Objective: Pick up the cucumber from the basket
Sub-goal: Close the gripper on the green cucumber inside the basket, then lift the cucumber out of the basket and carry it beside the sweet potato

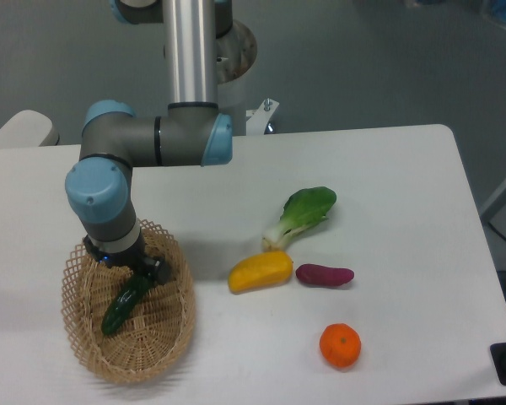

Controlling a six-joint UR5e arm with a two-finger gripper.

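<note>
A: What do you count around the basket [97, 354]?
B: One cucumber [123, 305] inside it; to its right one yellow fruit [260, 271], bok choy [304, 213], sweet potato [324, 275], orange [340, 345].
A: Your gripper [128, 268]?
B: Over the cucumber's upper end, inside the basket; its jaws are open.

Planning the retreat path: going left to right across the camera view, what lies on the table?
basket holding the cucumber → yellow fruit → bok choy → purple sweet potato → orange.
</note>
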